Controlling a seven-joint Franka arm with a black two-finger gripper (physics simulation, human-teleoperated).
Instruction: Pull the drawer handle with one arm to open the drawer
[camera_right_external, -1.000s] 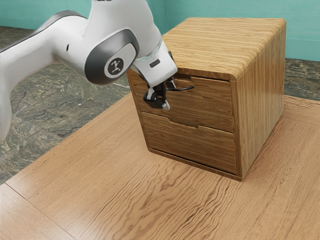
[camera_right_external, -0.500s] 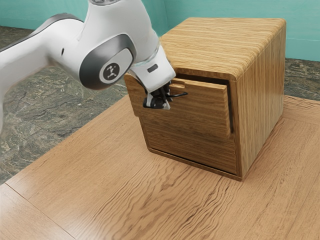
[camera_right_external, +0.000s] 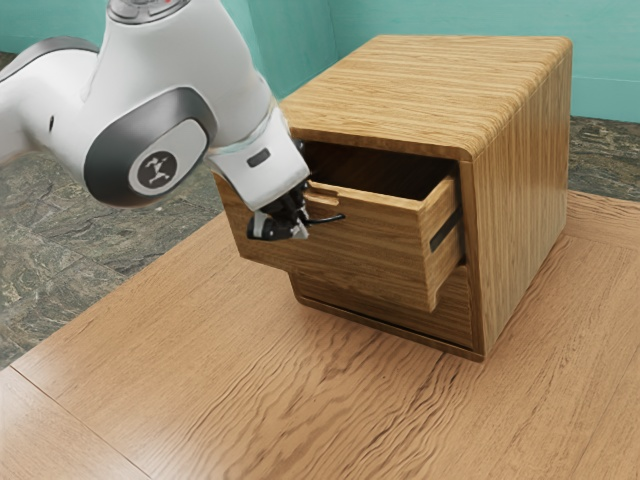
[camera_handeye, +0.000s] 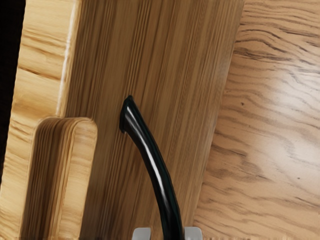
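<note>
A wooden cabinet (camera_right_external: 500, 110) with two drawers stands on the table. Its upper drawer (camera_right_external: 385, 235) is pulled well out, with its dark inside showing behind the front panel. A thin black handle (camera_right_external: 325, 217) sticks out from that drawer front. My gripper (camera_right_external: 283, 226) is shut on the handle at the drawer's end nearer the exterior view's left. In the wrist view the curved black handle (camera_handeye: 152, 172) runs from the drawer front (camera_handeye: 165, 75) down between two grey fingertips (camera_handeye: 141, 233). The lower drawer (camera_right_external: 400, 305) is shut.
The cabinet rests on a wooden table (camera_right_external: 300, 400) with broad bare surface in front of it. A stone floor (camera_right_external: 60, 250) lies beyond the table's edge on the exterior view's left, and a teal wall (camera_right_external: 600, 40) stands behind.
The upper drawer has slid out from shut to well open. My gripper has moved toward the exterior view's left with the handle held in it.
</note>
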